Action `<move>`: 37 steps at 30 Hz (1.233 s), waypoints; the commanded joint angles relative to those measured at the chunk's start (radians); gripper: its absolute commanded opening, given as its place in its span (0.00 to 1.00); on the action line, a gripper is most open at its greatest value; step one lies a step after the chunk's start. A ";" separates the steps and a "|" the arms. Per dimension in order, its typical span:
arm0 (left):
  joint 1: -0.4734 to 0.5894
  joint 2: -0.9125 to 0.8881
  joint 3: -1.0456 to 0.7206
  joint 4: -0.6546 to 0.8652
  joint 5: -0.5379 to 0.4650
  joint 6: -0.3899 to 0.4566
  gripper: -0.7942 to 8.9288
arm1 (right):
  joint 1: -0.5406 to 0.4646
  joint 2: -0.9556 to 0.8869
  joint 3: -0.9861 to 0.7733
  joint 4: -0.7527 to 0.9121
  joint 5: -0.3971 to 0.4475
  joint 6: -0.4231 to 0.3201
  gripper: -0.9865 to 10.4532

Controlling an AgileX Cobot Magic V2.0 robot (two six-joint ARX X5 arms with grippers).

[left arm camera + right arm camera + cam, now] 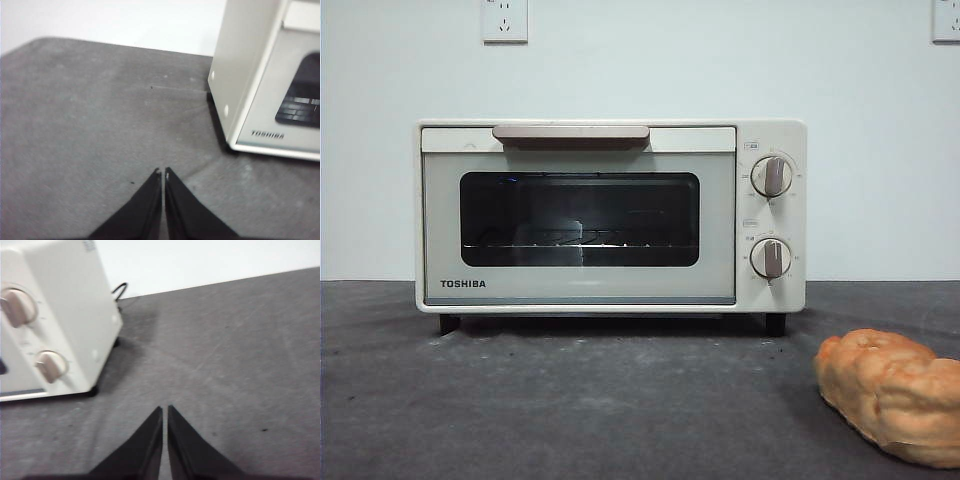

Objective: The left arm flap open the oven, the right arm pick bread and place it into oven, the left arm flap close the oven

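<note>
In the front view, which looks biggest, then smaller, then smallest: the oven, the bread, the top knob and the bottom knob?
1. oven, by far the biggest.
2. bread, though it lies nearer the camera and is cut off at the edge.
3. top knob and bottom knob: they look alike.

The oven [610, 215] is a cream-white TOSHIBA box standing upright on black feet on the dark grey surface [570, 400], its drop-down door shut, with a beige bar handle above the dark glass window. The bread [890, 395], a lumpy golden-orange loaf, lies on the surface in front of the oven's knob side, apart from it.
</note>
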 commanded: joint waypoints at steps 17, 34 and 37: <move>-0.001 0.048 0.273 -0.127 0.098 -0.376 0.10 | -0.001 0.012 0.208 -0.013 -0.055 0.136 0.10; -0.002 0.451 0.788 -0.539 0.354 -0.001 0.10 | -0.001 0.420 0.765 -0.551 -0.219 -0.133 0.10; -0.002 0.513 0.838 -0.606 0.399 0.039 0.10 | -0.001 0.498 0.850 -0.687 -0.274 -0.200 0.10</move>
